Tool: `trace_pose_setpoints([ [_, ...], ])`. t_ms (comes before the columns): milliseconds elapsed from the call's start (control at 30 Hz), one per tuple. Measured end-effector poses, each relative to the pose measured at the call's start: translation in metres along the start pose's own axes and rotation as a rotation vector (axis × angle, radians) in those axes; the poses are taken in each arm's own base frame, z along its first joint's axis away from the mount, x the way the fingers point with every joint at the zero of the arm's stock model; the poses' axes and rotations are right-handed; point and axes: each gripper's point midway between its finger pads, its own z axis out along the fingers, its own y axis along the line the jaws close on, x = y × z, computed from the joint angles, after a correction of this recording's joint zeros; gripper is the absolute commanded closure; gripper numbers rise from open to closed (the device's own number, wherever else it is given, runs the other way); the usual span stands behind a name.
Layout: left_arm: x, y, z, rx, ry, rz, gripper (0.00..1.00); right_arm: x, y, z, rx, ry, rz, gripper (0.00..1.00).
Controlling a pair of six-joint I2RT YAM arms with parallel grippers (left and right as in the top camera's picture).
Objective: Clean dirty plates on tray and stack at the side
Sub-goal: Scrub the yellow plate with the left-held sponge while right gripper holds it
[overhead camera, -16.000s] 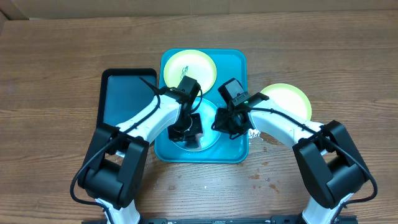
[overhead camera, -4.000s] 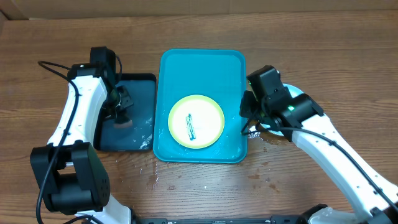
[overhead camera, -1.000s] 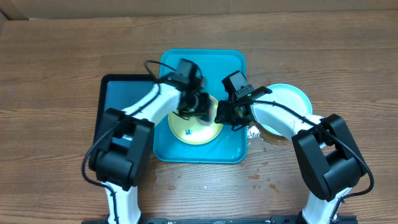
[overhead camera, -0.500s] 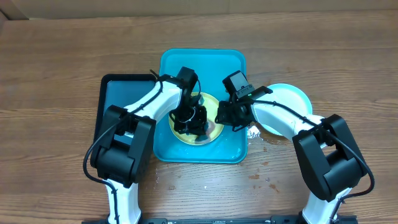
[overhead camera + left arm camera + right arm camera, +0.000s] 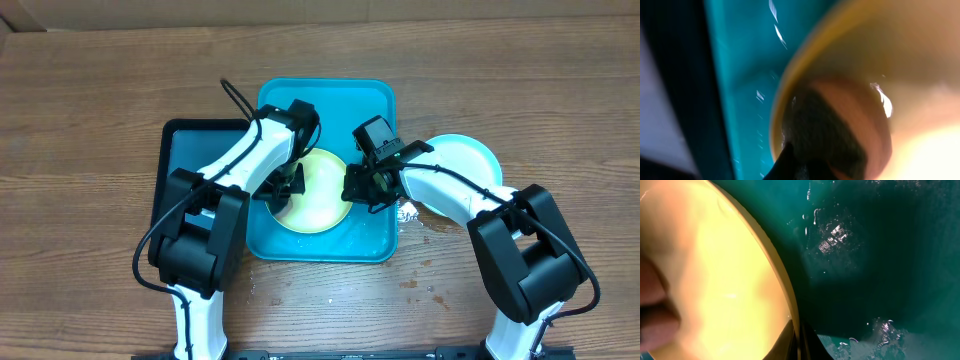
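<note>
A yellow-green plate (image 5: 318, 195) with a pale centre lies in the turquoise tray (image 5: 375, 100). My left gripper (image 5: 284, 192) is shut on a brown and dark sponge (image 5: 840, 125) pressed on the plate's left part (image 5: 900, 45). My right gripper (image 5: 358, 188) is shut on the plate's right rim (image 5: 796, 330), with one finger on each side. No smear shows on the plate's face (image 5: 715, 255). A light blue plate (image 5: 465, 160) lies on the table to the right of the tray. The other yellow-green plate is hidden.
A narrower black tray (image 5: 190, 160) lies to the left of the turquoise tray. The turquoise tray's floor is wet (image 5: 880, 255). Water drops and a small shiny patch (image 5: 408, 214) lie on the wooden table by the tray's right front corner.
My left gripper has slid the sponge from the plate's middle to its left side. The dark smear seen earlier no longer shows. My right gripper has stayed on the rim.
</note>
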Motion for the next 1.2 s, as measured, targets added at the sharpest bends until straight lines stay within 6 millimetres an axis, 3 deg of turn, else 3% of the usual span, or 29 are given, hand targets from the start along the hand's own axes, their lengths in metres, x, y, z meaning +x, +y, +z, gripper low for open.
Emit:
trace_pose_setpoints([
  [167, -0.023, -0.001, -0.008, -0.013, -0.081, -0.021, 0.96, -0.001, 0.000, 0.000, -0.001, -0.004, -0.002, 0.96],
  [267, -0.039, -0.014, -0.010, 0.057, -0.135, -0.050, 0.96, -0.002, -0.003, 0.000, 0.012, -0.010, 0.002, 0.96],
  [467, -0.064, -0.076, -0.025, 0.424, -0.177, -0.063, 0.96, -0.006, -0.009, -0.001, 0.027, -0.020, 0.016, 0.96],
  [633, -0.045, -0.129, -0.037, 0.659, -0.131, 0.023, 0.96, -0.006, -0.010, -0.002, 0.030, -0.022, 0.018, 0.96],
  [767, -0.024, -0.147, -0.041, 0.707, -0.077, 0.071, 0.96, -0.007, -0.010, -0.002, 0.031, -0.023, 0.018, 0.96],
  [867, -0.011, -0.145, -0.038, 0.699, -0.026, 0.091, 0.96, -0.007, -0.010, -0.002, 0.032, -0.023, 0.016, 0.96],
  [1000, 0.011, -0.126, -0.027, 0.602, 0.067, 0.086, 0.96, -0.006, -0.009, -0.001, 0.031, -0.020, 0.005, 0.96],
  [1200, 0.022, -0.078, -0.011, 0.325, 0.077, 0.070, 0.96, -0.005, -0.008, -0.001, 0.027, -0.018, -0.001, 0.96],
])
